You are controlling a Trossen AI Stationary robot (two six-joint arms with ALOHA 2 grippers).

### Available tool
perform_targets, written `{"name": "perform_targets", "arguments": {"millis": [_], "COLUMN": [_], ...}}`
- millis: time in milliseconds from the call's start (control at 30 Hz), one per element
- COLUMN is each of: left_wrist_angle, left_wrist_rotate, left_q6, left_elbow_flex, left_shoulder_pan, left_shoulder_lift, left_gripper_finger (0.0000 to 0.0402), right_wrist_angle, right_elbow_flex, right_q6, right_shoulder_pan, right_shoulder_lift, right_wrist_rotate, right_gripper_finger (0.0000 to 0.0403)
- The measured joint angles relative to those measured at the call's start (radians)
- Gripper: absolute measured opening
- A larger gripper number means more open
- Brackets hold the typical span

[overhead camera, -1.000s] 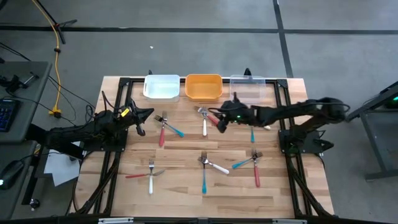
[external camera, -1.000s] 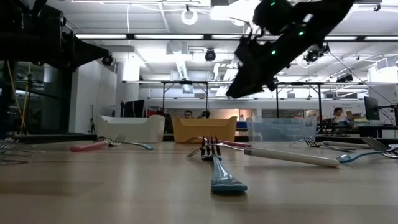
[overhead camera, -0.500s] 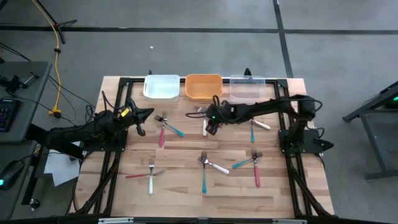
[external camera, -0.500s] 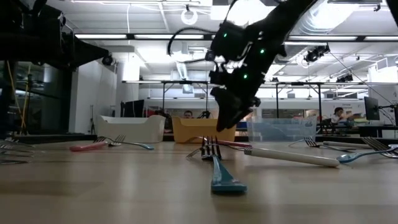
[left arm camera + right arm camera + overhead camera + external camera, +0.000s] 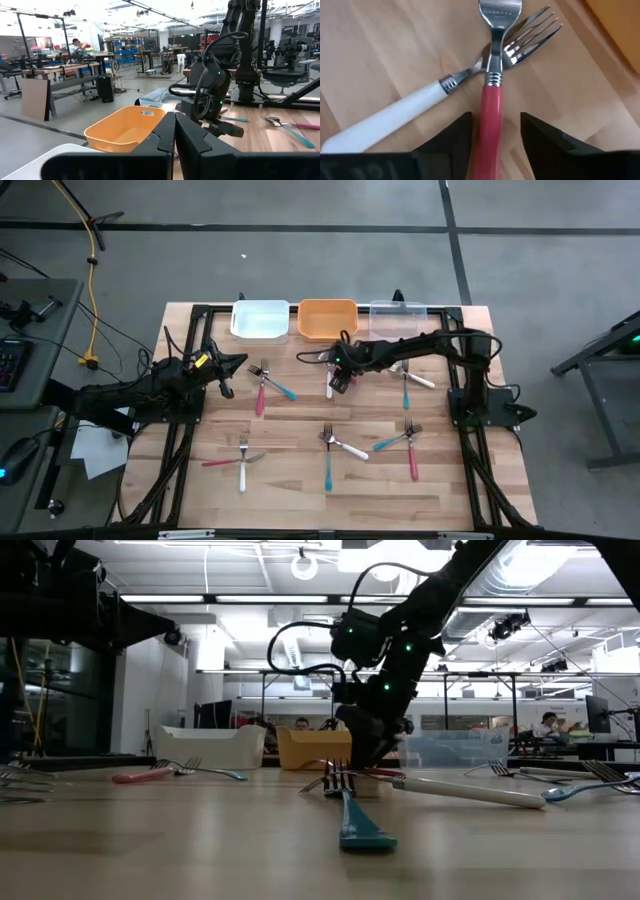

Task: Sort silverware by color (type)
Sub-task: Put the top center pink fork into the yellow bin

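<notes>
My right gripper (image 5: 338, 380) (image 5: 495, 122) is open and tipped down over a red-handled fork (image 5: 491, 107), close to the table. Its two fingers stand on either side of the red handle without touching it. The red fork lies across a white-handled fork (image 5: 395, 117), just in front of the orange bin (image 5: 328, 320). The low view shows my right gripper (image 5: 365, 755) reaching almost to the tabletop. My left gripper (image 5: 226, 387) (image 5: 174, 127) is shut with nothing in it and waits above the table's left side.
A white bin (image 5: 260, 320) and a clear bin (image 5: 398, 320) flank the orange one along the far edge. More forks lie in crossed pairs: red and blue (image 5: 268, 387), blue and white (image 5: 408, 383), red and white (image 5: 238, 460), blue and white (image 5: 333, 450), blue and red (image 5: 403, 442).
My right gripper has moved toward the table's left edge and down, tipping from a shallow slant to a steep downward point. It has come down over the crossed red and white forks. No fork has moved.
</notes>
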Motion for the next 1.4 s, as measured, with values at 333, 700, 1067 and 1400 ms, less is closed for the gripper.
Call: {"name": "perform_targets", "arguments": {"millis": [333, 700, 1067, 1400], "left_wrist_angle": [-0.011, -0.014, -0.025, -0.024], "left_wrist_rotate": [0.0, -0.075, -0.077, -0.076], "left_q6": [0.0, 0.053, 0.036, 0.026], "left_elbow_flex": [0.0, 0.0, 0.0, 0.0], "left_shoulder_pan": [0.0, 0.0, 0.0, 0.0], "left_shoulder_lift": [0.0, 0.0, 0.0, 0.0], "left_gripper_finger": [0.0003, 0.0003, 0.0003, 0.0003], "right_wrist_angle": [-0.003, -0.23, -0.257, -0.264], "right_elbow_flex": [0.0, 0.169, 0.438, 0.469], "right_q6": [-0.041, -0.14, -0.28, -0.33], "right_shoulder_pan": [0.002, -0.02, -0.221, -0.31], "right_shoulder_lift": [-0.002, -0.112, -0.068, 0.081], "right_wrist_rotate": [-0.003, -0.1, -0.06, -0.161], "right_gripper_finger": [0.0046, 0.0048, 0.0048, 0.0048]}}
